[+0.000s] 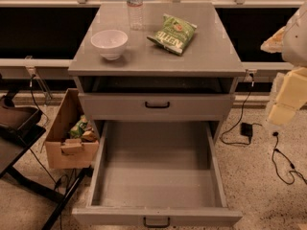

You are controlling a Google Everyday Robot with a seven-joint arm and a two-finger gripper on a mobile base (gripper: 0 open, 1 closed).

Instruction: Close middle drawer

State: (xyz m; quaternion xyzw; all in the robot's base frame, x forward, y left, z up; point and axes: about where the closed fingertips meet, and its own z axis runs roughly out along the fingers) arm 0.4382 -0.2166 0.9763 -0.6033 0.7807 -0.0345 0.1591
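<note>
Grey middle drawer [156, 176] stands pulled far out at 6 o'clock.
Its bare tray lies open, black handle [156, 222] on the front; the claw [283, 104] hangs at 3 o'clock, apart from the desk [211, 56] carrying a bowl [109, 43]; its grip is open.

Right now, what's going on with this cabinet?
The robot has to close the middle drawer, which stands pulled far out with its grey tray bare. The gripper hangs at the right edge of the view, off to the cabinet's side and not touching the drawer. Nothing has been pushed yet. A white bowl, a green chip bag and a water bottle sit on top.
</note>
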